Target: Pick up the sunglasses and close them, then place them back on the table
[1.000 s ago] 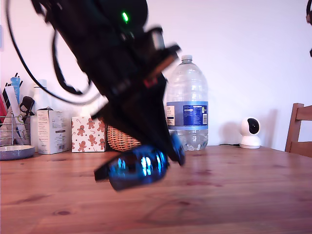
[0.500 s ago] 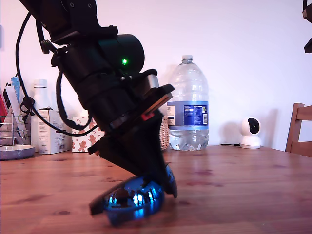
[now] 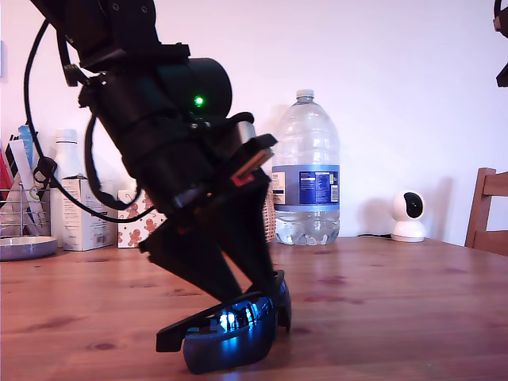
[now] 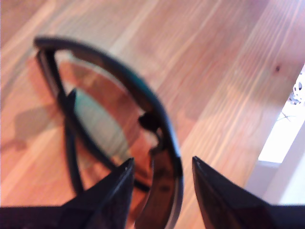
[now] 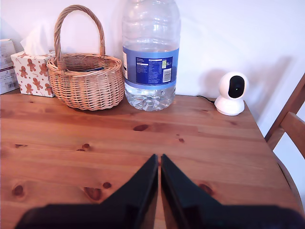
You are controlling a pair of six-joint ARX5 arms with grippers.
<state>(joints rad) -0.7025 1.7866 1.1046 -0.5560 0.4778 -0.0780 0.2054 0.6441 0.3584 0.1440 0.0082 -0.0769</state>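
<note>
The black sunglasses point(image 3: 230, 329) with blue mirrored lenses rest on the wooden table point(image 3: 397, 317), low in the exterior view and a little left of centre, their arms folded in. My first gripper point(image 3: 254, 290) stands directly over them. In the first wrist view its fingers point(image 4: 121, 183) flank the frame of the sunglasses point(image 4: 95, 109) with a gap on each side, so my first gripper point(image 4: 162, 164) is open. My second gripper point(image 5: 159, 162) is shut on nothing above bare table point(image 5: 214, 143).
Along the back wall stand a large water bottle point(image 3: 305, 171), a wicker basket point(image 5: 86, 81), a gingerbread-print tissue box point(image 3: 143, 218), a white carton point(image 3: 83, 214) and a small white camera point(image 3: 407, 216). A wooden chair point(image 3: 488, 210) is at the exterior view's right edge.
My first gripper came down and to the exterior view's left with the sunglasses. They now lie on the table, and the fingers have parted from the frame.
</note>
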